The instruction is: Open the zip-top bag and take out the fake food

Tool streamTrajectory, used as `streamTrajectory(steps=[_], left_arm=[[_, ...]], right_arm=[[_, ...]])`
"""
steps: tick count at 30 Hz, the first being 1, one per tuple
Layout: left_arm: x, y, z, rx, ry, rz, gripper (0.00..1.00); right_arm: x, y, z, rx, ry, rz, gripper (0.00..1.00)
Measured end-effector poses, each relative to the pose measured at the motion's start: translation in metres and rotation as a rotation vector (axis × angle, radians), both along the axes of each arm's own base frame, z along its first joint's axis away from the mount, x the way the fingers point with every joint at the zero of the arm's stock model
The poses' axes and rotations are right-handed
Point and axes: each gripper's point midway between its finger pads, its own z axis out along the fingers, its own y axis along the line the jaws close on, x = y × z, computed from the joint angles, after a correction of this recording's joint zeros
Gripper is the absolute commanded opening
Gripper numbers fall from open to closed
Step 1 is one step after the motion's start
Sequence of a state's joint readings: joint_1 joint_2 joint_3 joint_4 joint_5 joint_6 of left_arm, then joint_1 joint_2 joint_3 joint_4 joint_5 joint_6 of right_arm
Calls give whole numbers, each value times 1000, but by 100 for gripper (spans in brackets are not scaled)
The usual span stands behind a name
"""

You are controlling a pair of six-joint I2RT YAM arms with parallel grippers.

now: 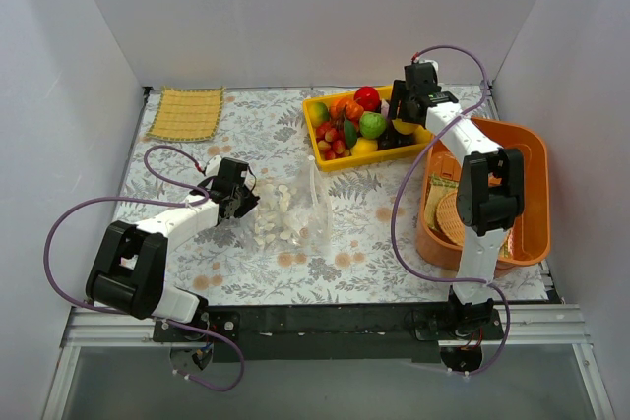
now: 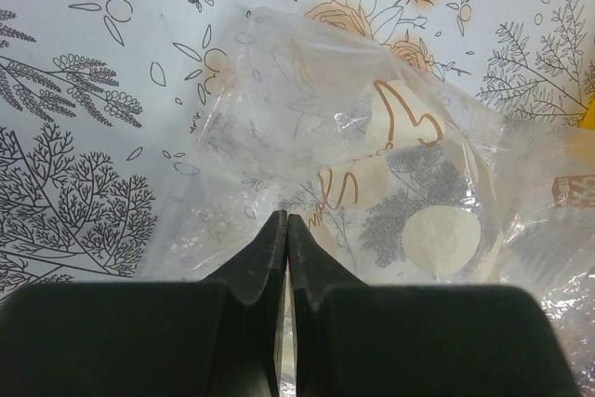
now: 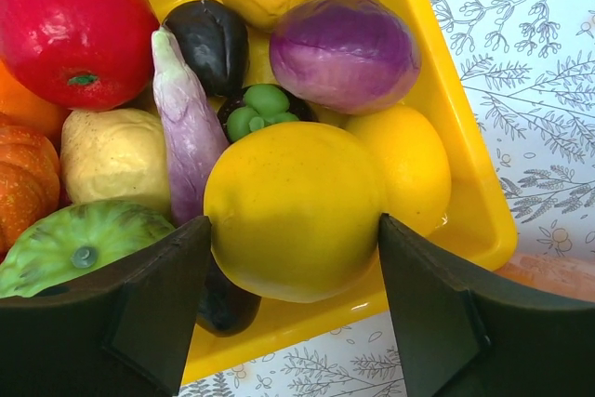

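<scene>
The zip-top bag lay flat just ahead of the left gripper, spreading away from its fingertips and off to their right, with its near edge drawn up between them. That gripper's fingers were pressed together, clamped on a fold of the clear plastic. The fake food sat heaped in the yellow tray directly beneath the right gripper, whose fingers stood wide apart on either side of a yellow fruit; whether they touched it could not be told
</scene>
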State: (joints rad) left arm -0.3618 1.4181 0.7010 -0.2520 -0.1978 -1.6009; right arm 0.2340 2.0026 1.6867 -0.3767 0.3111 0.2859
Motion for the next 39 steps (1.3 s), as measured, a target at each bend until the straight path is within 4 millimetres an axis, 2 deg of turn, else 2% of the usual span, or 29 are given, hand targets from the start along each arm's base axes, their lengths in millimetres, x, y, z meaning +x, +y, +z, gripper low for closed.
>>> streamTrajectory(steps=[19, 39], left_arm=[[0, 0, 0, -1, -2, 0, 0], [1, -1, 3, -4, -11, 0, 0]], right_arm=[[-4, 2, -2, 4, 22, 11, 86], [-7, 1, 4, -1, 36, 10, 86]])
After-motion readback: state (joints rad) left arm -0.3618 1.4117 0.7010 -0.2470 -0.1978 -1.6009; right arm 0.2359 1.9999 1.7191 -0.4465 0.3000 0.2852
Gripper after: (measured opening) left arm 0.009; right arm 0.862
